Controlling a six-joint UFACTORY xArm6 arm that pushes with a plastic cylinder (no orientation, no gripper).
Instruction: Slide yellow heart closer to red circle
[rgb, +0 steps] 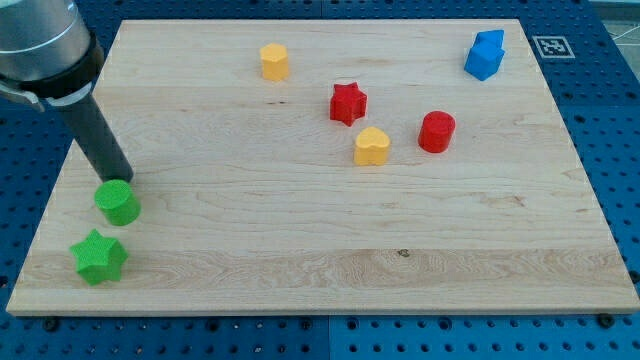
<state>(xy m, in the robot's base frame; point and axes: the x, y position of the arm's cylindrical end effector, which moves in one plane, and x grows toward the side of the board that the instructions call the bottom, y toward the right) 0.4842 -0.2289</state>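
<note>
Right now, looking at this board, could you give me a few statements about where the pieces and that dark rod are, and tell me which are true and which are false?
1. The yellow heart lies between the red star and the red circle. True.
2. My tip is touching the yellow heart. False: it is far off at the view's left, right by the green circle.
3. The blue block sits near the view's top right corner. True.
4. The green star lies beside the red circle. False: it is near the view's bottom left corner.
5. The yellow hexagon touches the red star. False: they are apart.
</note>
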